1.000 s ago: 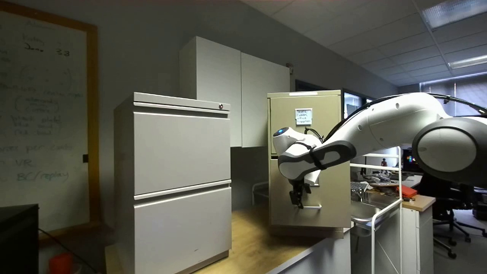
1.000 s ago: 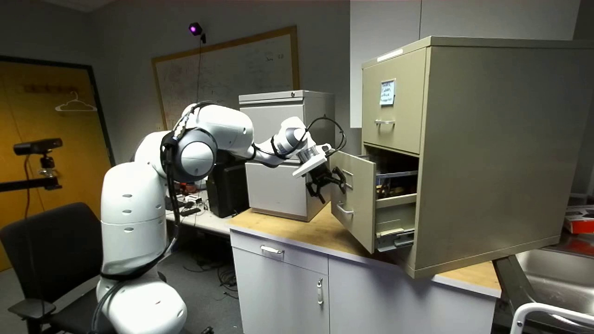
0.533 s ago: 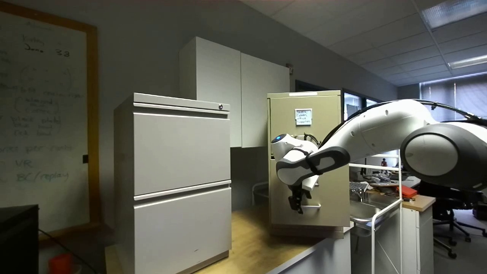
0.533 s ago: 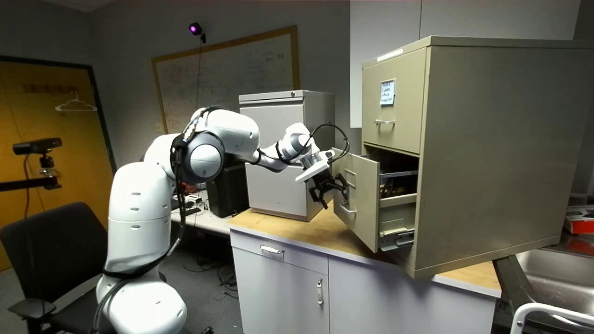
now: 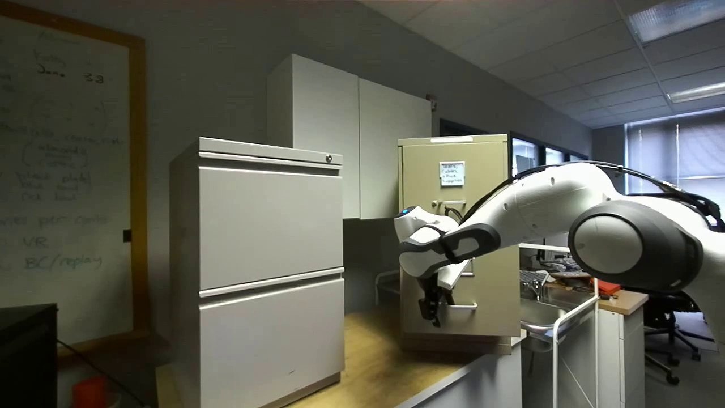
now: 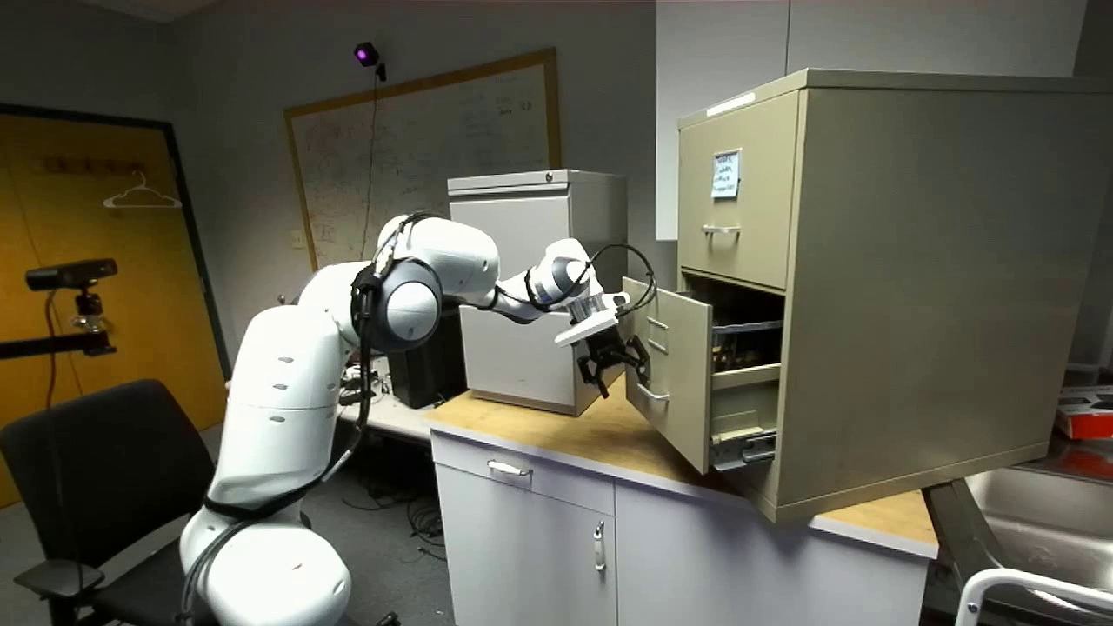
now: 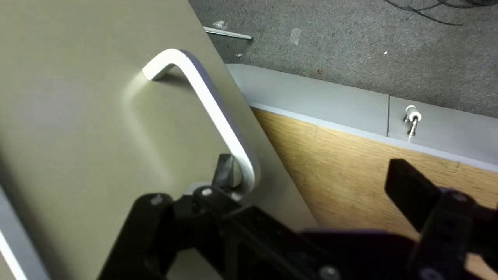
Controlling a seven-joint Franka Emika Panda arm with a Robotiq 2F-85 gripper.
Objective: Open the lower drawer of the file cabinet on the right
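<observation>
The file cabinet (image 6: pixel 913 261) is tall and beige, with a white paper near its top; it also shows in an exterior view (image 5: pixel 487 164). Its lower drawer (image 6: pixel 683 374) stands partly pulled out, with dark contents behind its front. The drawer's silver handle (image 7: pixel 212 105) fills the middle of the wrist view and also shows in both exterior views (image 5: pixel 465 306) (image 6: pixel 652 394). My gripper (image 7: pixel 314 175) is open. One finger sits at the handle's near end, on the drawer-front side of the bar; contact is unclear. The other finger is outside, over the wooden counter. The gripper shows in both exterior views (image 5: pixel 437 314) (image 6: pixel 623 384).
A pale grey two-drawer cabinet (image 5: pixel 272 226) stands beside on the wooden counter (image 6: pixel 539 430), close behind the gripper in an exterior view. The upper beige drawer (image 6: pixel 739 191) is shut. A sink (image 6: pixel 1035 513) and a white rail (image 5: pixel 596 272) lie past the file cabinet.
My arm has come forward and the gripper has moved lower, with one finger now at the lower handle. The drawer front has shifted slightly inward since one second ago. The gripper stays open.
</observation>
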